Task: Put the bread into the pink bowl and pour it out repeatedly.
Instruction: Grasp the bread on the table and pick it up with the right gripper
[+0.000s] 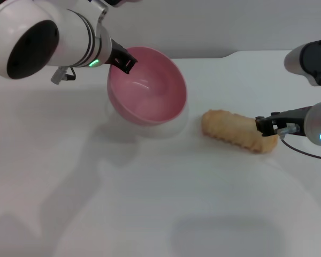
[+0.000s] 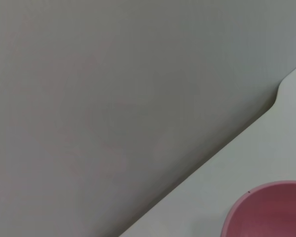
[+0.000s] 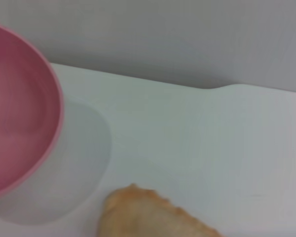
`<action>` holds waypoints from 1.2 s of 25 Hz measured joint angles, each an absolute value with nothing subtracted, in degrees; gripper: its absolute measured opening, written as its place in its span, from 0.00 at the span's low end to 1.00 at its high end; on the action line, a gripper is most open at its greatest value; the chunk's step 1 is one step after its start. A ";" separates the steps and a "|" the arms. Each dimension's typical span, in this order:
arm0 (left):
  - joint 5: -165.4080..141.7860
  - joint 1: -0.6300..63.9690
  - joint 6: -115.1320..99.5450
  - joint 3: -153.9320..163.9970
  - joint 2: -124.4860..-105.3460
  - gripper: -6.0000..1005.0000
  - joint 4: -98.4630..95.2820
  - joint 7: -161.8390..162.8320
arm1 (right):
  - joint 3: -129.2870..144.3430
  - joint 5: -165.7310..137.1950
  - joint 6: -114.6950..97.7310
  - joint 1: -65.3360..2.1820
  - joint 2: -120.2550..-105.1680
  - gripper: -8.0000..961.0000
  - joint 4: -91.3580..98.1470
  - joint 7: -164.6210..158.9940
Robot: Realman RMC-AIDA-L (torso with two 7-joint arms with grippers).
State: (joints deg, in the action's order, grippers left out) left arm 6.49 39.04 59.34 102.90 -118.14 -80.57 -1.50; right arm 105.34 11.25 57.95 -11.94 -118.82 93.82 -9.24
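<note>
Pink bowl (image 1: 147,85): held off the white worktop (image 1: 150,203), tilted with its mouth facing forward and toward the robot's right; interior empty. Its shadow lies on the worktop below.

Left end effector (image 1: 124,60): clamped on the bowl's upper left rim, dark fingers closed over the edge.

Bread (image 1: 238,131): ridged orange-brown loaf lying flat on the worktop, to the right of the bowl and apart from it.

Right end effector (image 1: 268,127): low at the loaf's right end, dark fingers touching it; whether they grip the loaf cannot be told.

Right wrist view: bowl rim (image 3: 56,113) and loaf end (image 3: 143,215), apart.
</note>
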 joint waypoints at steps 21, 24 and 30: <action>6.95 39.08 58.88 104.12 -118.48 0.04 -80.07 -1.72 | 104.67 11.94 53.80 -16.01 -119.07 0.77 84.91 -10.78; 6.95 39.30 58.94 104.32 -118.49 0.04 -80.08 -1.59 | 104.86 12.67 53.08 -17.06 -119.08 0.78 82.55 -10.79; 6.94 39.46 59.04 104.47 -118.47 0.04 -80.11 -1.50 | 104.82 14.46 51.46 -19.57 -119.07 0.78 77.22 -10.81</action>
State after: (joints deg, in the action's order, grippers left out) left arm 6.94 39.46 59.04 104.47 -118.47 -80.11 -1.50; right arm 104.82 14.46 51.46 -19.57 -119.07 77.22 -10.81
